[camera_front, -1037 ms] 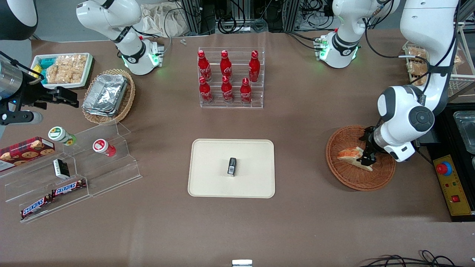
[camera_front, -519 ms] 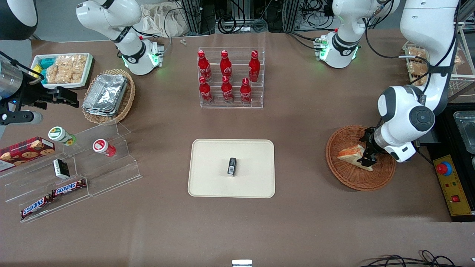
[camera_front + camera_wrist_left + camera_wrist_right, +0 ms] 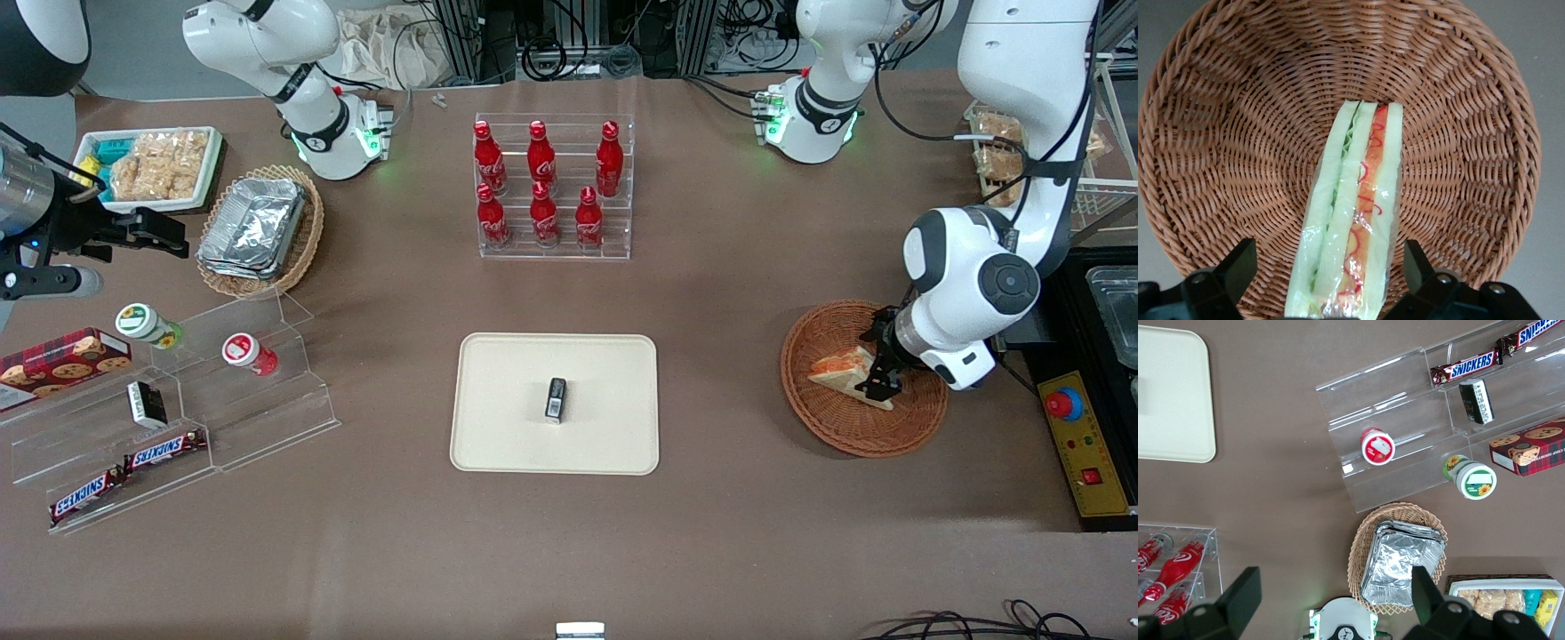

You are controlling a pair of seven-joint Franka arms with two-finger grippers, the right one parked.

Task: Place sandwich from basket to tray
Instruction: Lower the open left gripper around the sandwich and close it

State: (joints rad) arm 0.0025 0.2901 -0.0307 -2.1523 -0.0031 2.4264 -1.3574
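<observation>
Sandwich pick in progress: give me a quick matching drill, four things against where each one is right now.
Things:
1. triangular white-bread sandwich
2. small black packet
3. left arm's gripper
4. red bottles

Places:
A. on the cream rectangular tray
B. fingers open on either side of the sandwich
C. in the round reddish-brown wicker basket
D. in the clear tiered rack, farther from the front camera than the tray

Pairs: 1-C, 2-A, 3-B, 4-D
</observation>
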